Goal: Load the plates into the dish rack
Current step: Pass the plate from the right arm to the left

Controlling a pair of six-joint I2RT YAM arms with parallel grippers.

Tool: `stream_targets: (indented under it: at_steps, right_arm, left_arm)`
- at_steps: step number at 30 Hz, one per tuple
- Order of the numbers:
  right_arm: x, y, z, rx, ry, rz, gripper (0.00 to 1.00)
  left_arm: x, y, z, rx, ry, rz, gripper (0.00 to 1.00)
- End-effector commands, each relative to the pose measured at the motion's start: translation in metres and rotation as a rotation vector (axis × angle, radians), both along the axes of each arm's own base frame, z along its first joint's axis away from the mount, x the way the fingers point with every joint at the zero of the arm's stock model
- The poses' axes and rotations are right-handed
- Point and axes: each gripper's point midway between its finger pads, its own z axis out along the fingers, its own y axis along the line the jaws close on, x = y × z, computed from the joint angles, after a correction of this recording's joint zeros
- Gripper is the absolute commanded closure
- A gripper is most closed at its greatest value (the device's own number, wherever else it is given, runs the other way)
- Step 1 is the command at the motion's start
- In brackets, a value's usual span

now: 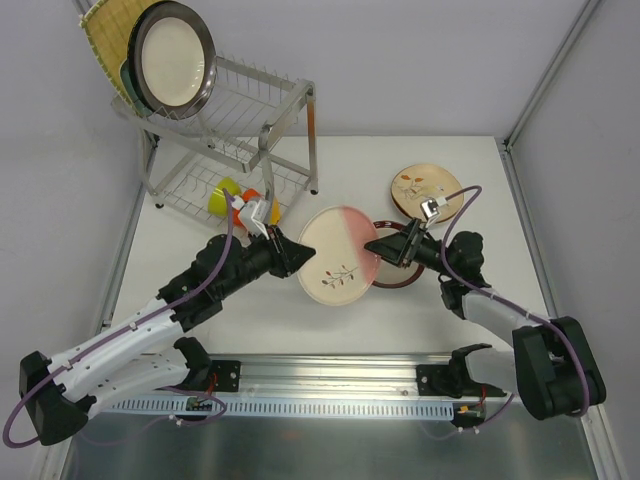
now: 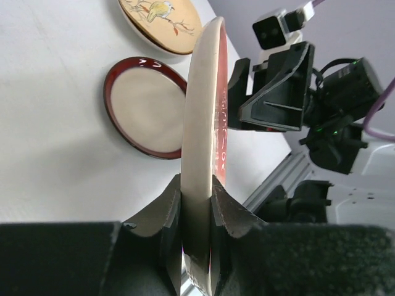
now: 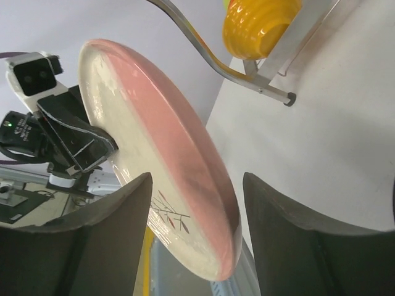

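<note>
A cream plate with a pink half and a twig motif point(image 1: 338, 258) is held above the table, gripped by its left rim in my left gripper point(image 1: 292, 256). In the left wrist view the plate point(image 2: 200, 117) stands edge-on between the shut jaws point(image 2: 197, 203). My right gripper point(image 1: 383, 247) is open, its fingers either side of the plate's right rim point(image 3: 166, 142) with gaps on both sides point(image 3: 197, 228). The dish rack point(image 1: 262, 110) stands at the back left. Its top tier holds a yellow woven plate point(image 1: 100, 40), a teal plate point(image 1: 127, 80) and a dark-rimmed cream plate point(image 1: 172, 55).
A dark red-rimmed cream plate point(image 2: 145, 108) lies on the table under the right gripper. A cream plate with a bird motif point(image 1: 427, 190) lies behind it. Yellow point(image 1: 222, 195) and orange point(image 1: 250, 195) bowls sit in the rack's lower tier. A metal rail point(image 1: 340, 375) runs along the near edge.
</note>
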Motion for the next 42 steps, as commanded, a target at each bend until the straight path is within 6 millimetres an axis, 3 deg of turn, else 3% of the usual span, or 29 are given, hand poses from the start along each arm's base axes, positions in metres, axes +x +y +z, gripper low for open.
stream_targets:
  at_steps: [1, 7, 8, 10, 11, 17, 20, 26, 29, 31, 32, 37, 38, 40, 42]
  right_arm:
    - [0.001, 0.0, 0.012, -0.059, -0.131, -0.004, 0.36]
    - [0.001, -0.005, 0.009, -0.159, -0.171, -0.022, 0.25]
    - [0.001, -0.008, 0.0, -0.193, -0.132, -0.028, 0.23]
    - [0.001, -0.012, 0.005, -0.251, -0.199, -0.043, 0.2]
    - [-0.001, -0.016, -0.005, -0.294, -0.152, -0.053, 0.16]
    - [-0.005, -0.045, 0.003, -0.503, -0.235, -0.158, 0.02]
    - [-0.009, -0.059, 0.011, -0.58, -0.271, -0.21, 0.0]
    - [-0.014, -0.081, 0.027, -0.68, -0.339, -0.294, 0.0]
    - [-0.016, -0.091, 0.028, -0.705, -0.355, -0.343, 0.0]
    - [-0.017, -0.094, 0.03, -0.704, -0.368, -0.368, 0.01]
    - [-0.017, -0.096, 0.029, -0.706, -0.367, -0.377, 0.0]
    - [-0.019, -0.096, 0.02, -0.704, -0.353, -0.377, 0.0]
    - [-0.019, -0.096, 0.018, -0.706, -0.349, -0.374, 0.01]
    - [-0.018, -0.095, 0.014, -0.712, -0.337, -0.365, 0.0]
    - [-0.017, -0.094, 0.01, -0.718, -0.327, -0.353, 0.01]
  left_arm:
    - [-0.009, -0.003, 0.09, -0.119, -0.263, -0.066, 1.0]
    - [-0.012, -0.004, 0.099, -0.048, -0.363, -0.105, 1.0]
    - [-0.012, -0.003, 0.1, -0.037, -0.379, -0.11, 1.0]
    - [-0.014, -0.003, 0.105, -0.004, -0.425, -0.127, 1.0]
    - [-0.014, -0.002, 0.107, 0.007, -0.442, -0.13, 1.0]
    - [-0.014, 0.003, 0.12, 0.11, -0.566, -0.148, 1.0]
    - [-0.013, 0.005, 0.132, 0.159, -0.646, -0.155, 1.0]
    - [-0.011, 0.012, 0.172, 0.243, -0.84, -0.137, 1.0]
    - [-0.01, 0.02, 0.209, 0.257, -0.943, -0.091, 1.0]
    - [-0.005, 0.024, 0.222, 0.292, -0.994, -0.057, 1.0]
    - [-0.006, 0.027, 0.238, 0.287, -1.024, -0.036, 1.0]
    - [0.007, 0.025, 0.273, 0.363, -1.147, 0.012, 1.0]
    - [0.005, 0.028, 0.291, 0.357, -1.179, 0.033, 1.0]
    - [0.015, 0.024, 0.299, 0.405, -1.206, 0.045, 1.0]
    - [0.018, 0.024, 0.322, 0.415, -1.257, 0.062, 1.0]
